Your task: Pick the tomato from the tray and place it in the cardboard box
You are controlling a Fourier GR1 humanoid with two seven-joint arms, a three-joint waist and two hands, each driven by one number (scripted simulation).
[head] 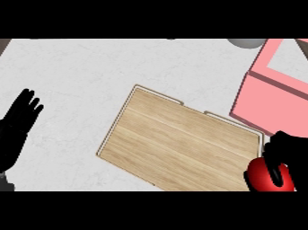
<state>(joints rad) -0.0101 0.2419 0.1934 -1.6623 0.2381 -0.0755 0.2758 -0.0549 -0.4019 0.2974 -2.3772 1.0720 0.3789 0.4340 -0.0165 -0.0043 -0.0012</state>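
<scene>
Right hand (295, 157), lower right of frame: black fingers curled round the round glossy red tomato (267, 176), which sits at the tray's lower right corner, partly hidden. Left hand (14, 128), left edge: fingers straight, resting, holding nothing. Largest to smallest: white marbled counter (77, 76); light wooden rectangular tray (176, 141), centre; pink open box (282, 96), upper right. Tomato judged light, smooth, slippery, soft-skinned, so it bruises; best held across its widest girth, thumb opposite fingers.
</scene>
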